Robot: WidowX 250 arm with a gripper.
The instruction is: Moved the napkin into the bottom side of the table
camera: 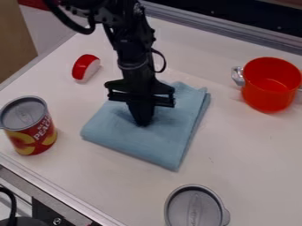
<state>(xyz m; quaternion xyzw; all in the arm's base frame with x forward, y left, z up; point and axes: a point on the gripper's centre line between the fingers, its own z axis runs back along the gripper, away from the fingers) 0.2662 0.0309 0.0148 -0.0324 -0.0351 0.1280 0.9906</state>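
Camera view: gripper (142, 122) closed, tips down mid-napkin (165, 141), cloth puckered there; looks pinched, bite depth can't tell. Napkin lies folded, mid-desk (254, 159). I'd confirm grip, lift slightly, bring it near, clear of grey lid (193, 211), slow enough to keep folds together.

The white table (247, 154) carries a blue napkin (141, 143), can (29, 128), red pot (268, 95), grey container (194, 207) — and a red-white piece (86, 67).
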